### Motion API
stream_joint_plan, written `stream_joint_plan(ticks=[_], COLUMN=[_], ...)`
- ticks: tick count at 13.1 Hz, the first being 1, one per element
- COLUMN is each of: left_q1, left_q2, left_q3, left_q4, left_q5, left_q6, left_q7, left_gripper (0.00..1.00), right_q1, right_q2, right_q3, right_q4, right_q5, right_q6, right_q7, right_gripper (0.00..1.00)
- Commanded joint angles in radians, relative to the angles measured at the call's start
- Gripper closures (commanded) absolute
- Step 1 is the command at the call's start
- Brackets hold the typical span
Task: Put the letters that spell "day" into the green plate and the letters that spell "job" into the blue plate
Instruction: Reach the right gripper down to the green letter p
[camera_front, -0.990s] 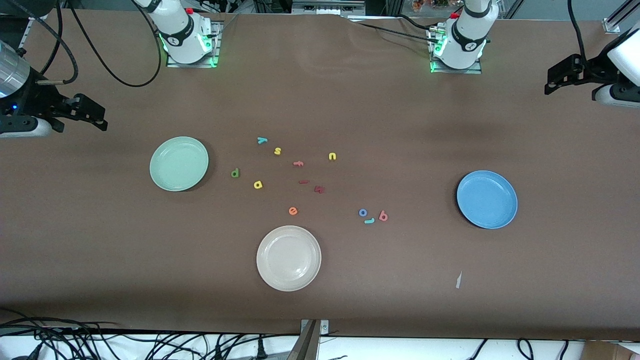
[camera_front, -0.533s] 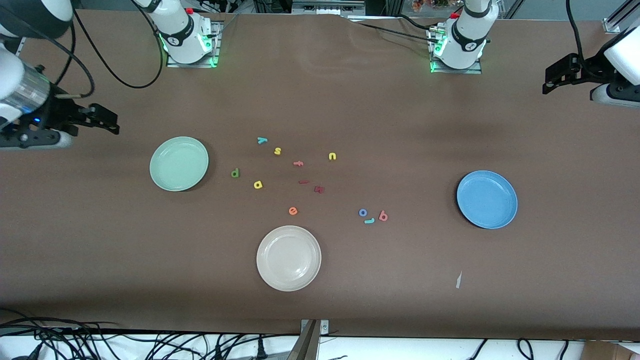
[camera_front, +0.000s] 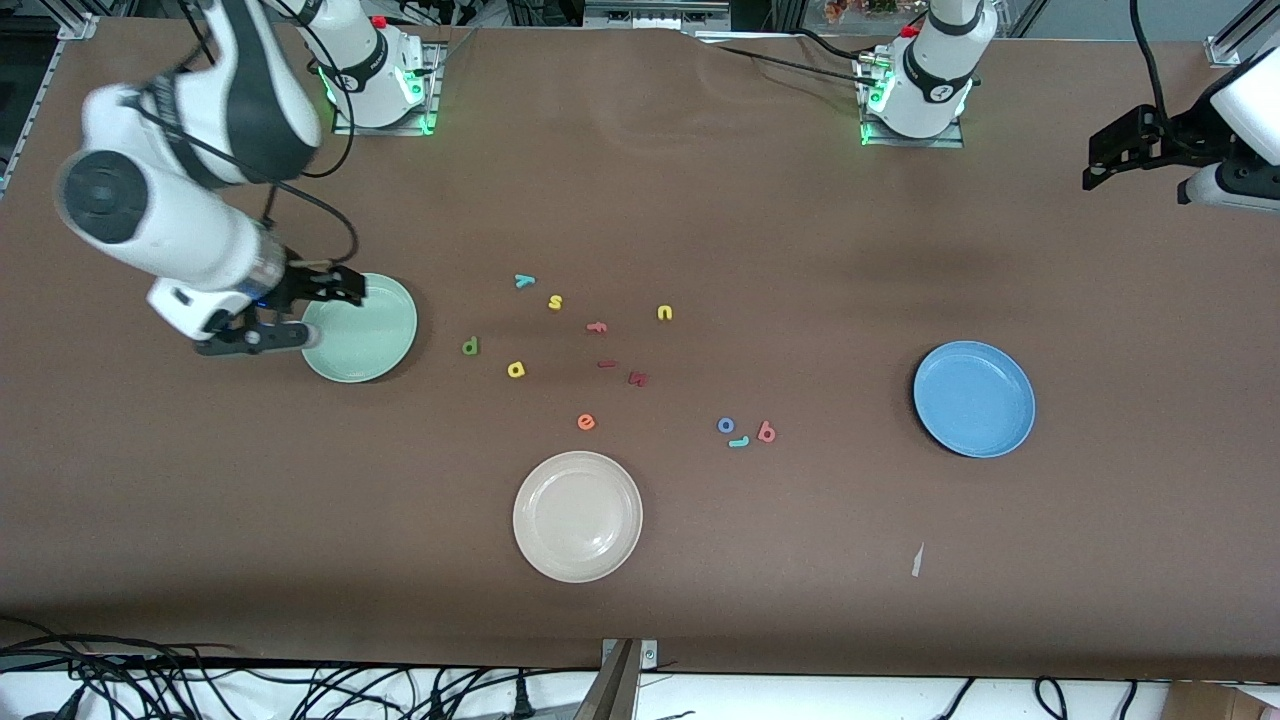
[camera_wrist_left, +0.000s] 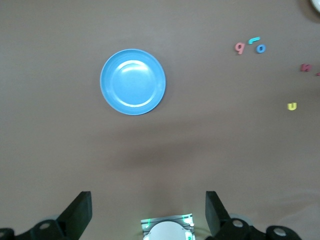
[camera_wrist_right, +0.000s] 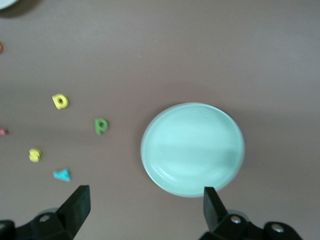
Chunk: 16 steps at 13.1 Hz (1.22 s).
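Observation:
The pale green plate lies toward the right arm's end. My right gripper hangs open and empty over its rim. Beside the plate, toward the table's middle, lie the dark green d, yellow a and teal y. The blue o, teal j and pinkish b cluster between the middle and the blue plate. My left gripper waits open, high at the left arm's end.
A cream plate sits nearest the front camera. Stray letters lie mid-table: yellow s, yellow u, pink f, orange e and two dark red pieces. A paper scrap lies near the front edge.
The right arm has swung in from the table's end, bringing its gripper over the green plate's rim. The left gripper has barely moved. No letter has shifted.

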Motion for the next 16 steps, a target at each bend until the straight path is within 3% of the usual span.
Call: stream_joint_plan(ticks=[1, 5, 8, 9, 12, 14, 16], left_q1=[0.010, -0.024, -0.093, -0.122, -0.166, -0.200, -0.249], left_q2=[0.007, 0.022, 0.057, 0.066, 0.088, 0.132, 0.233], left_q3=[0.001, 0.000, 0.000, 0.000, 0.000, 0.000, 0.000], left_q4=[0.035, -0.006, -0.092, -0.123, -0.241, -0.324, -0.348], left_q5=[-0.033, -0.043, -0.048, -0.048, -0.047, -0.047, -0.047], left_q6=[-0.002, 0.041, 0.151, 0.193, 0.363, 0.473, 0.541], left_q7=[0.004, 0.015, 0.012, 0.010, 0.009, 0.009, 0.010], left_gripper=[0.00, 0.00, 0.00, 0.00, 0.00, 0.00, 0.00], right_q1=[0.078, 0.131, 0.161, 0.161, 0.166, 0.169, 0.174], right_q2=[0.025, 0.131, 0.209, 0.229, 0.272, 0.323, 0.341], right_q3=[0.001, 0.000, -0.002, -0.002, -0.002, -0.002, -0.002], right_q4=[-0.110, -0.179, -0.195, -0.198, -0.199, -0.193, -0.192], right_q5=[-0.007, -0.016, -0.021, -0.030, -0.055, -0.061, -0.061], right_q6=[0.207, 0.417, 0.494, 0.526, 0.557, 0.615, 0.640], right_q7=[0.154, 0.276, 0.327, 0.327, 0.331, 0.330, 0.330], right_gripper=[0.00, 0.04, 0.08, 0.12, 0.35, 0.36, 0.41])
